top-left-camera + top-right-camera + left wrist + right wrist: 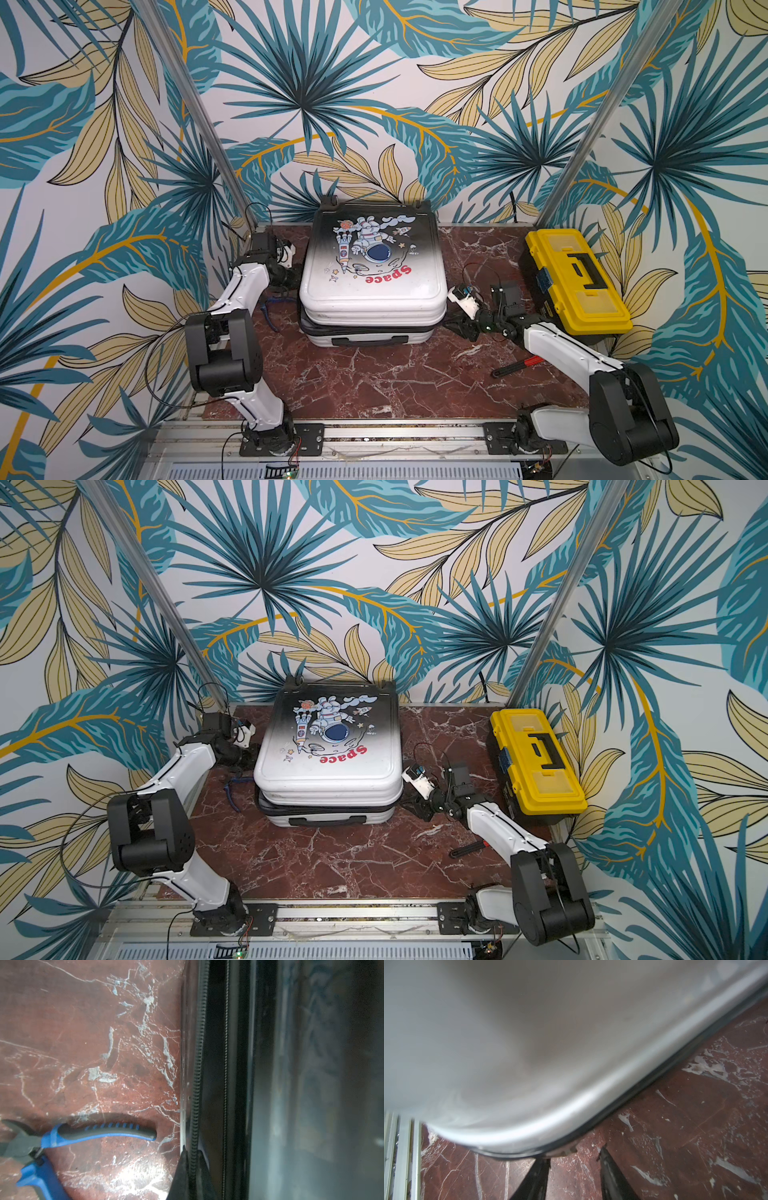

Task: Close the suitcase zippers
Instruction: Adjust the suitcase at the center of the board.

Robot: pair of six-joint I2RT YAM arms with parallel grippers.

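The suitcase (374, 270) (328, 754) lies flat in the middle of the table, astronaut side up. The dark zippers (365, 330) run round the seam between its shells. At the case's left side, my left gripper (296, 277) (192, 1152) is shut on the toothed zipper band (197, 1064), which runs on between its fingers (180, 1169). At the near right corner, low on the table, my right gripper (451, 326) (575, 1156) stands open. One of its fingertips (543, 1164) reaches under the shell's edge (571, 1118). Only marble shows between the jaws. No pull shows clearly.
A yellow toolbox (575, 278) (536, 762) stands at the right. Blue-handled pliers (93, 1132) (270, 309) lie on the marble table (374, 386) by the case's left side. A red-and-black tool (517, 365) lies near my right arm. Metal rails (374, 434) line the front edge.
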